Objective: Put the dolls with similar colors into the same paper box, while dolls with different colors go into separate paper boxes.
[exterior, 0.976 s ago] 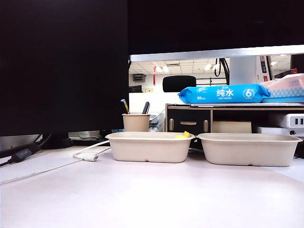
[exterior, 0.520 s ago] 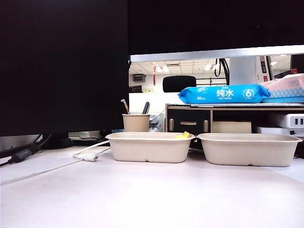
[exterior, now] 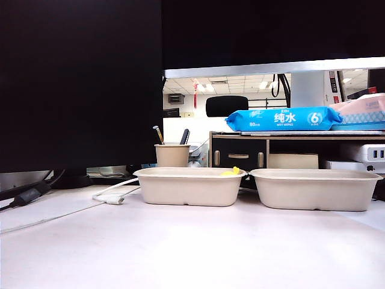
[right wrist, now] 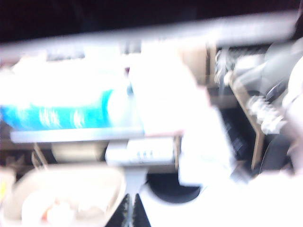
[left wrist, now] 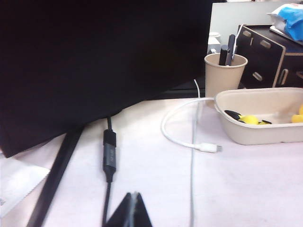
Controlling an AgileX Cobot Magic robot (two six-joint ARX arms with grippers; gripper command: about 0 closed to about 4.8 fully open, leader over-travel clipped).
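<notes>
Dolls sit already in the two beige moulded-pulp paper boxes, as far as the views show. In the exterior view the left paper box (exterior: 189, 186) stands at centre with a yellow tip (exterior: 231, 172) peeking over its rim. The left wrist view shows more at its right edge: a yellow black-eared doll (left wrist: 247, 118) lying inside, and a second bit of yellow (left wrist: 300, 116) beyond it. Behind this box stand a beige round pen cup (exterior: 172, 155) and a white charging cable (exterior: 111, 194) lying on the table to its left.

Further right, the right paper box (exterior: 315, 189) stands just beside the first, not touching; its contents are hidden from the exterior camera. The blurred right wrist view shows pale shapes with a touch of red-orange (right wrist: 54, 208) in a box at lower left, probably the white dolls.

The left gripper (left wrist: 131, 208) rests low at the bottom of its view, fingers pressed together on nothing. The right gripper (right wrist: 129, 210) is likewise closed and empty.

Sorting looks complete, so my judgement is that the step is retreat: keep both arms well clear of the box rims and the loose cable, so nothing gets nudged.
</notes>
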